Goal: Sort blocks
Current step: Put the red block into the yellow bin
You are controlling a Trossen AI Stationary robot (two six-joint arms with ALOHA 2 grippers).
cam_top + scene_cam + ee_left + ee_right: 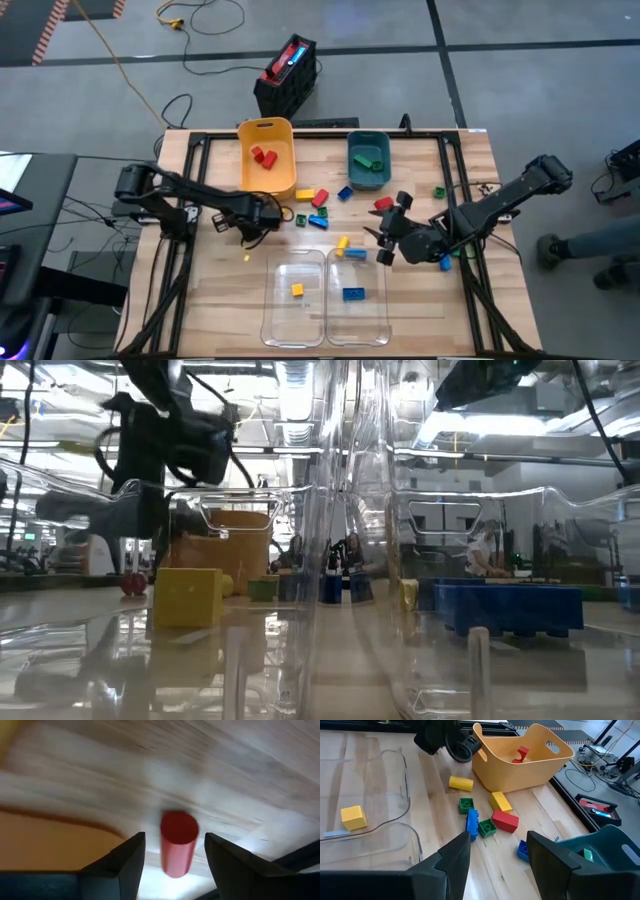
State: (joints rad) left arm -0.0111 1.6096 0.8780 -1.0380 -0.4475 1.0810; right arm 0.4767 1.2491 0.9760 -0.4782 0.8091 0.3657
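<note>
The left hand [262, 213] hovers low over the bench [220, 290] just beside the yellow bin [268, 152], its fingers apart; its wrist view shows a red block [178, 842] lying between the fingertips but not yet pinched. The right hand [392, 235] hangs above the bench's middle right with its fingers spread and nothing in them.

Sorting looks, by my reading, well under half done. Two red blocks [264, 156] lie in the yellow bin, two green ones [366, 161] in the teal bin [368, 160], a yellow one [297, 289] in the left clear bin [294, 297] and a blue one [353, 293] in the right clear bin [358, 297]. A loose cluster [318, 205] of red, yellow, blue and green blocks waits on the bench between the bins, with single blocks scattered toward the right arm.

The left wrist view is smeared, so whether the red block touches either finger cannot be told. The arm covers this block in the high view. The low view looks through the clear bins' walls, which warp everything behind them. A blue block by the right arm's wrist is half hidden.
</note>
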